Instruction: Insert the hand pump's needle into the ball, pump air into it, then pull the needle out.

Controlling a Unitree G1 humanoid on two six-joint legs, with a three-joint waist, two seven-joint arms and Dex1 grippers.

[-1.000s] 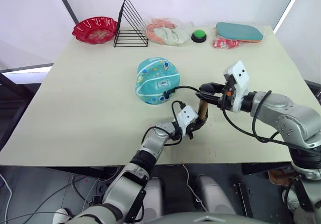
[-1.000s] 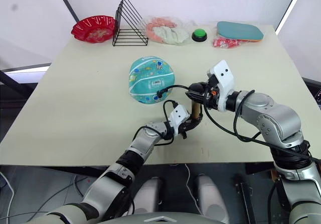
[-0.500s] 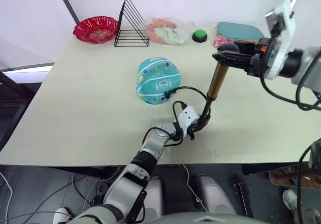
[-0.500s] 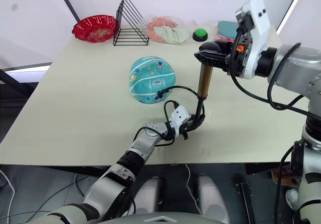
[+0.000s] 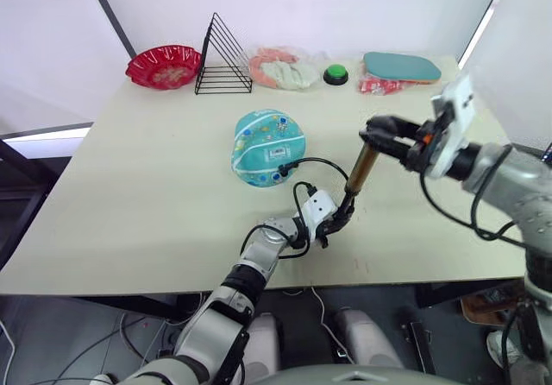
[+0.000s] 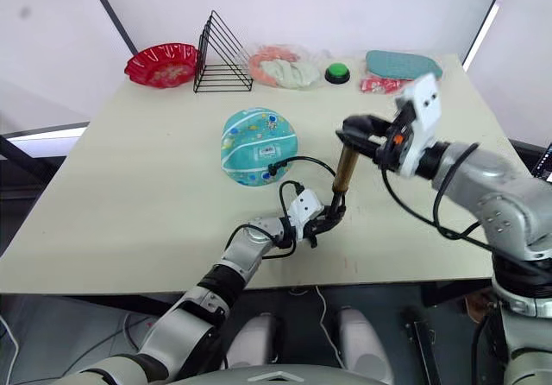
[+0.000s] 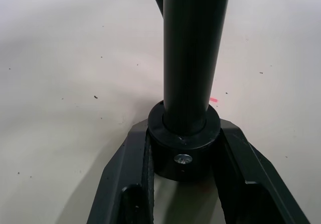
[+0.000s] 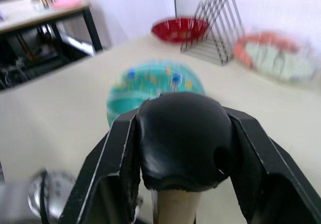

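Note:
The teal ball [image 5: 267,147] lies on the table's middle with its barcode sticker facing me. The hand pump [image 5: 360,170] stands tilted to the ball's right, amber barrel above a black base. Its thin black hose [image 5: 312,162] loops from the base to the ball beside the sticker; the needle is hidden at that spot. My left gripper [image 5: 337,220] is shut on the pump's base cap [image 7: 183,156], low on the table. My right gripper [image 5: 381,132] is shut on the black handle [image 8: 181,139] at the pump's top, with the ball [image 8: 154,90] beyond it.
Along the table's far edge stand a red bowl [image 5: 164,65], a black wire rack [image 5: 222,57], a clear bag of pink and white items [image 5: 280,68], a green button [image 5: 335,75] and a teal flat case [image 5: 401,66]. Bare tabletop [image 5: 147,186] lies left of the ball.
The right gripper has pushed the pump handle back down from its raised position, shortening the pump. The left gripper holds the base in place. The camera view has shifted slightly.

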